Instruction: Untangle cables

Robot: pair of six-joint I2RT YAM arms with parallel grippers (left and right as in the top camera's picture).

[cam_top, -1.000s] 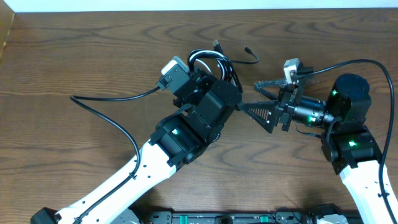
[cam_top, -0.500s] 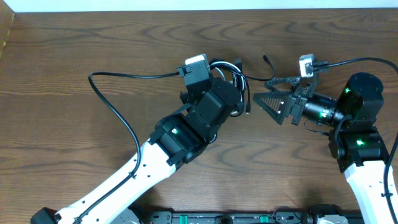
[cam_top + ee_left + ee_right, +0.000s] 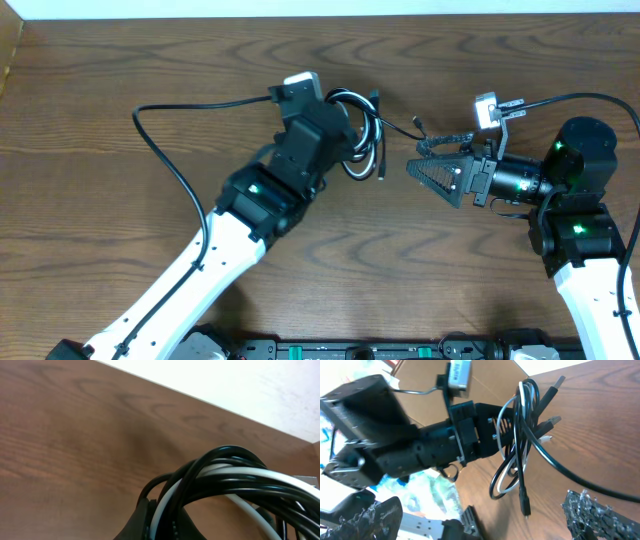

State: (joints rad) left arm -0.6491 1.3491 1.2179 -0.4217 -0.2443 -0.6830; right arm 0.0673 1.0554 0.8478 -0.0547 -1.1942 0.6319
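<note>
Caught mid-job: my left gripper (image 3: 504, 435) is clenched on a tangled coil (image 3: 362, 140) made of a thin black cord (image 3: 225, 457) and a thin white cord (image 3: 250, 477). It appears to hold the coil raised off the brown wooden table (image 3: 120, 80), which I judge lets the loops hang loose enough to be picked apart. My right gripper (image 3: 428, 163) waits just to the right of the coil with its jaws spread wide and nothing between them, placed, I reckon, to take a free end. One black strand strays out of the bundle toward my upper right finger and ends in a small dark plug (image 3: 420, 124); I cannot tell whether they touch. The cords are wound in several overlapping loops. Black lies over white at my left fingertips, and slim plug ends stick out and dangle below.
</note>
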